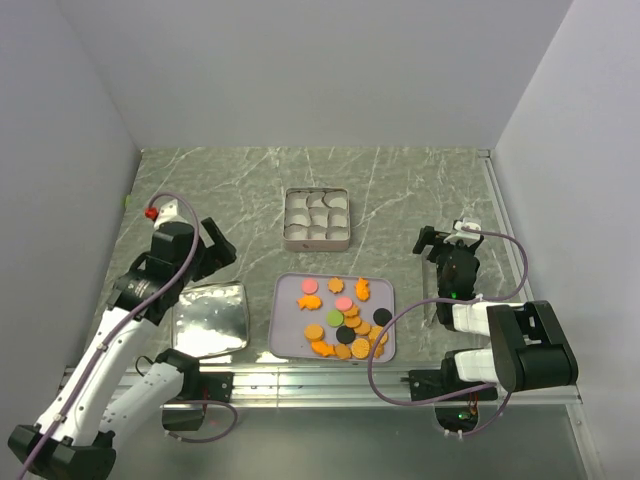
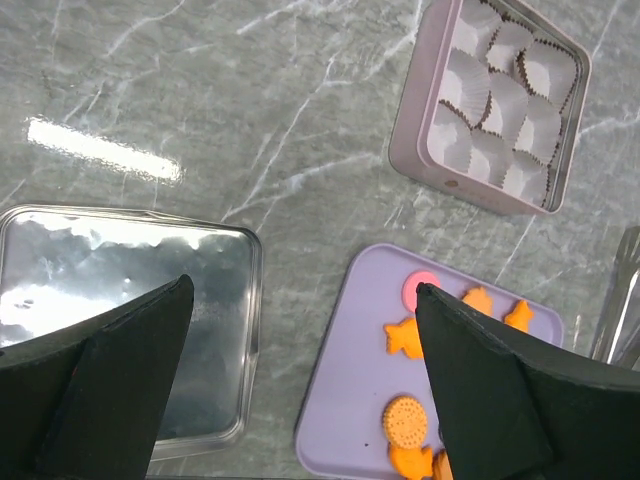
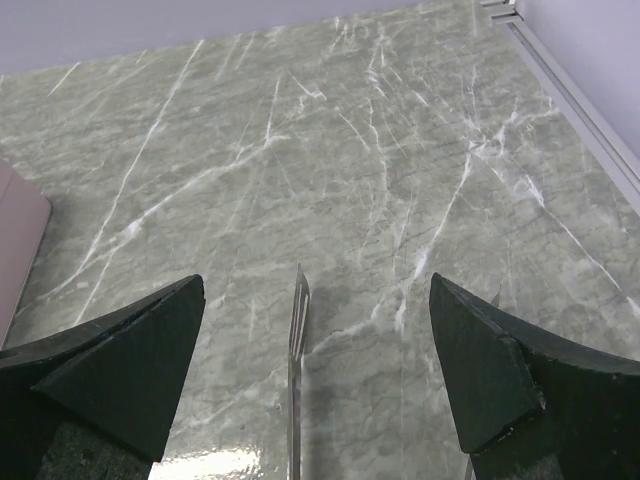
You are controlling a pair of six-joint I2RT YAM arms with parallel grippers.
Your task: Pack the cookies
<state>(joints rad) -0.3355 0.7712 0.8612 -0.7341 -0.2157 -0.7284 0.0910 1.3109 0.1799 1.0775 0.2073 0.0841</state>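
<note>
The cookies (image 1: 345,318) lie on a purple tray (image 1: 290,335): orange rounds and fish shapes, with a few pink, green and black rounds. The left wrist view shows some of them (image 2: 407,420) on the tray (image 2: 350,380). A pink square tin (image 1: 317,245) with white paper cups stands behind the tray, and it also shows in the left wrist view (image 2: 420,130). My left gripper (image 1: 222,250) (image 2: 302,285) is open and empty, above the gap between lid and tray. My right gripper (image 1: 440,240) (image 3: 317,280) is open, with metal tongs (image 3: 298,330) on the table below it, untouched.
The tin's shiny lid (image 1: 210,318) (image 2: 120,290) lies left of the tray. The tongs (image 1: 437,295) lie right of the tray. White walls close the table on three sides. A metal rail (image 1: 330,378) runs along the near edge.
</note>
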